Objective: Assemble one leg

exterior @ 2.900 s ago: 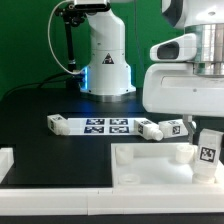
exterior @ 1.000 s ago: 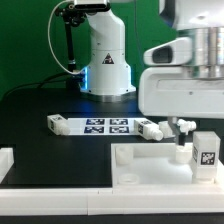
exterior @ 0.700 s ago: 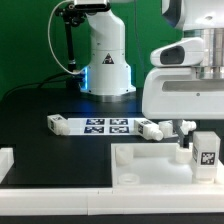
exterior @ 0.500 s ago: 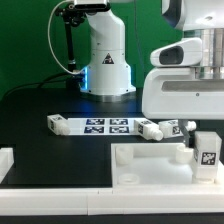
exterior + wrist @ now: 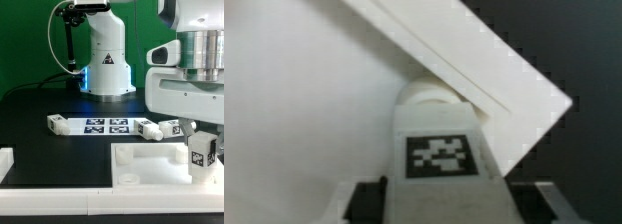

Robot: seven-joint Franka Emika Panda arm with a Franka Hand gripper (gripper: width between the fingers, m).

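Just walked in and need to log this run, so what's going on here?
The robot's hand is shut on a leg, a small white post with a black-and-white tag, and holds it upright over the large white panel at the exterior view's right. The wrist view shows the leg between the fingers, near a corner of the panel. Whether it is seated yet cannot be told. More legs and the marker board lie on the black table behind.
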